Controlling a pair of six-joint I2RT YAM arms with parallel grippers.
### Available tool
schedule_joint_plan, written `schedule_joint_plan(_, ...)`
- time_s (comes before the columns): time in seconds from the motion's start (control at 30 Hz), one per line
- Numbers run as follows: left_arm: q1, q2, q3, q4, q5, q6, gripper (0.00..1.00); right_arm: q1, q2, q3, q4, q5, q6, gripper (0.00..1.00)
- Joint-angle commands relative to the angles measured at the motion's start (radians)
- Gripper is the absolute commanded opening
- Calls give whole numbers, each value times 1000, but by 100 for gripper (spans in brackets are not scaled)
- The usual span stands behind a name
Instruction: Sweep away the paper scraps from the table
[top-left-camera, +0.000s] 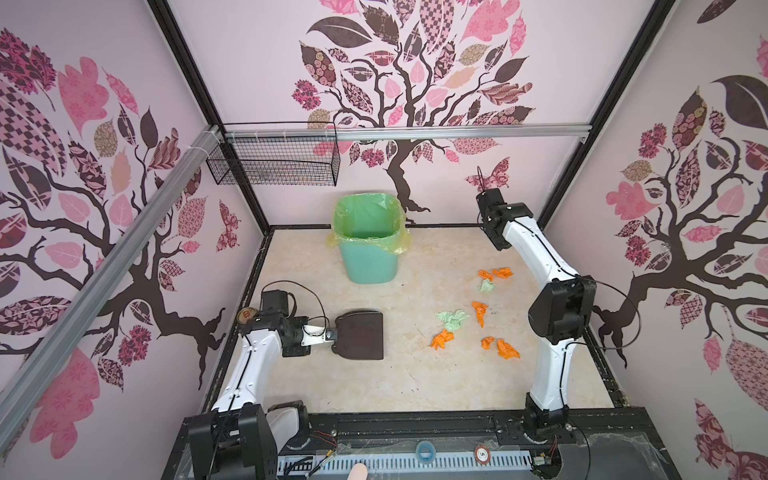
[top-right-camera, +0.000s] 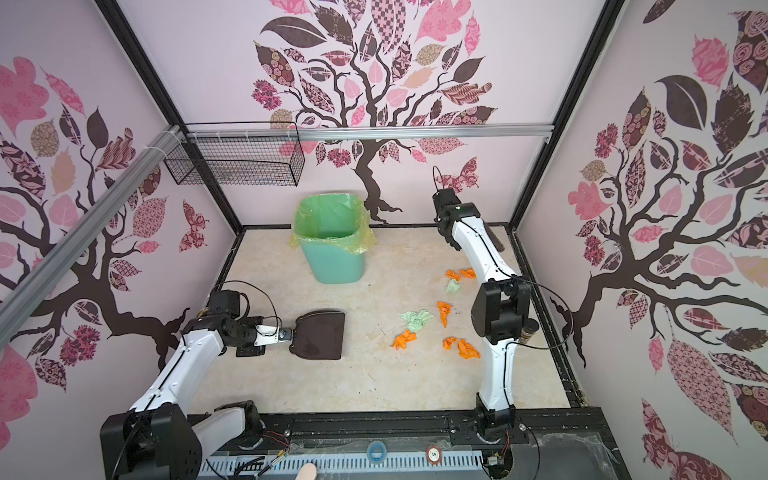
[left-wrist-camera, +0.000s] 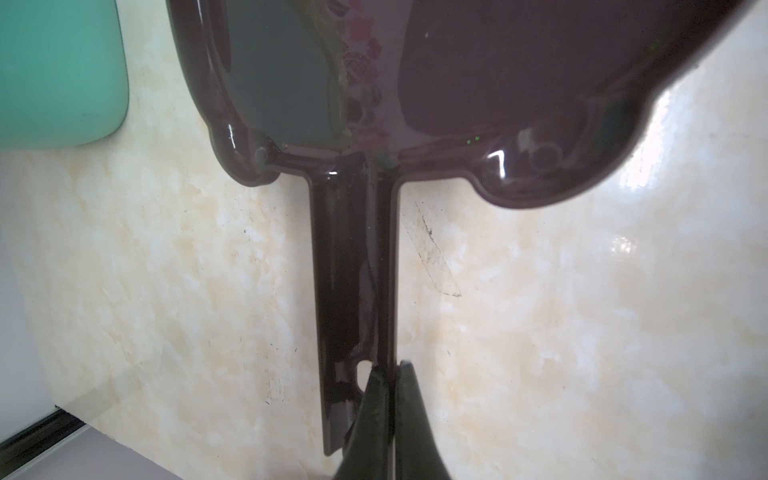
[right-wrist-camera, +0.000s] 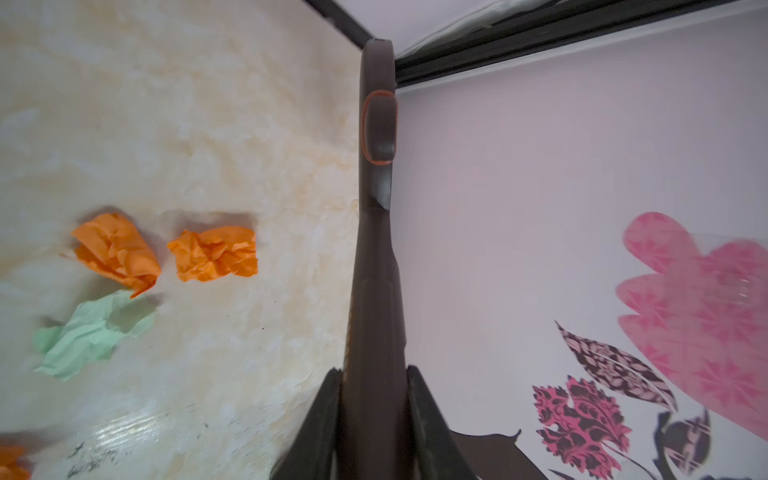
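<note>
The left arm (top-left-camera: 249, 361) and the right arm (top-left-camera: 550, 368) are wearing smooth white shells between blocky black joint housings. Thin black cables are running along the shells and looping out near the wrists. The left pincer (left-wrist-camera: 390, 365) and the right pincer (right-wrist-camera: 374, 370) are showing dark, tapering fingers.

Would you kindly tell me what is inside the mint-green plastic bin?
Only the translucent yellow-green plastic liner shows inside the mint-green plastic bin; nothing else is visible. Its near wall hides the bottom.
</note>
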Motion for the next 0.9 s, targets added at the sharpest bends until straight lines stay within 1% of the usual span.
schedule_joint_plan(0.0,-4,6,33,-2,20,-14,0,11,42,-36,-15,-53,-15,0)
schedule_joint_plan(0.1,-4,4,25,-3,20,-13,0,23,17,-110,20,-66,-22,0)
schedule_joint_plan(0.23,-4,2,20,-2,21,-19,0,77,-61,-254,79,-63,-37,0)
schedule_joint_plan(0.3,-4,-2,15,-7,14,-16,0,103,-98,-308,71,-57,-28,0)
schedule_joint_plan(0.4,-4,-20,-1,-12,8,-1,0,146,-157,-377,44,-85,0,0)
schedule_joint_plan(0.57,-4,-43,-8,-21,7,-6,0,238,-184,-385,-111,-147,127,0)
schedule_joint_plan(0.67,-4,-51,-7,-30,10,-14,0,306,-174,-382,-212,-150,208,0)
schedule_joint_plan(0.87,-8,-80,-34,-37,-1,-12,0,452,-189,-363,-329,-190,334,0)
